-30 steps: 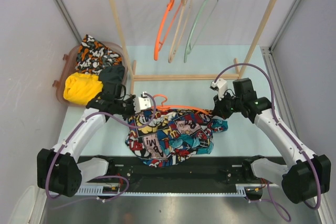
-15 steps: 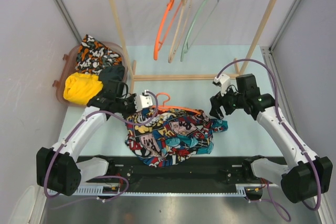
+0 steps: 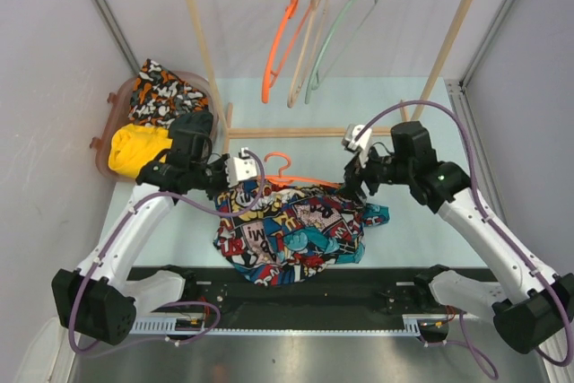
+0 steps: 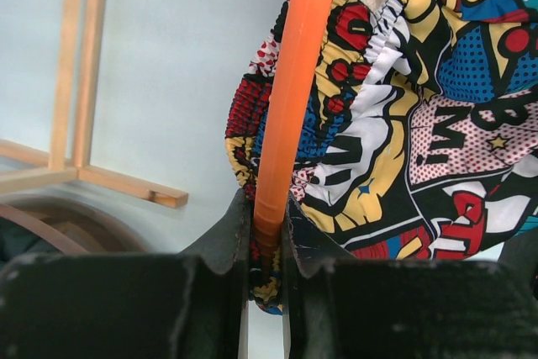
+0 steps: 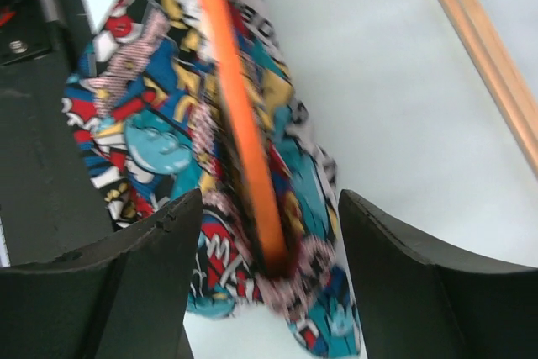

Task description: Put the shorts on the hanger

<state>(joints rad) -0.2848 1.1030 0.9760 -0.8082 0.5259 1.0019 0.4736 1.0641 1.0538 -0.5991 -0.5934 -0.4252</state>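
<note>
Sliding left, the right gripper (image 3: 354, 187) now sits over the end of the hanger (image 3: 309, 182), spread wide. The left gripper (image 4: 265, 216) pinches it tight. The shorts (image 3: 296, 235) lie soft and floppy by the middle of the front edge; grab the stretchy waistband (image 4: 380, 35), I think.

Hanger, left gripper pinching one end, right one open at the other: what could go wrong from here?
1. The left gripper pinches the end of the hanger along with cloth of the shorts; it may twist or slip under load.
2. The right gripper is open astride the other end, with the shorts bunched around it; closing may clamp cloth too.
</note>
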